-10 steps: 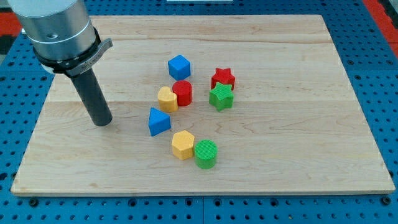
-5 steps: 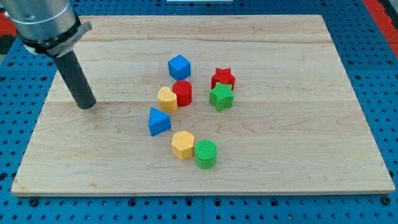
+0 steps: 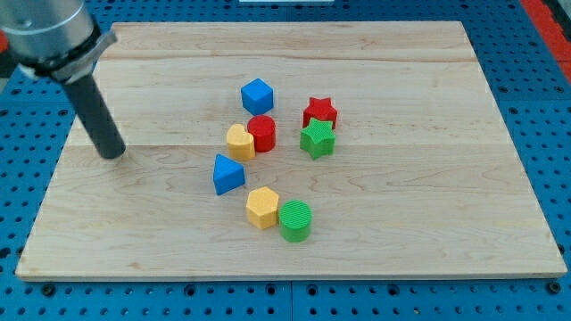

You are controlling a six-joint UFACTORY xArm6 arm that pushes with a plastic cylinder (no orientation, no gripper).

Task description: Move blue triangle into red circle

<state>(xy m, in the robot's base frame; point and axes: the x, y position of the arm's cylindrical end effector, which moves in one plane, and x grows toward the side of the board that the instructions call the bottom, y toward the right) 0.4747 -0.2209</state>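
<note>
Resting on the wooden board point(image 3: 428, 223) near its left edge, my tip point(image 3: 112, 153) is well apart from every block; the rod has no jaws to open or close. The push looks not yet begun: the blue triangle point(image 3: 227, 174) sits apart from the red circle point(image 3: 262, 133), below and to its left. A yellow block point(image 3: 239, 142), perhaps heart-shaped, touches the circle's left side, partly in the way. The rod leans slightly toward the view's upper left.
</note>
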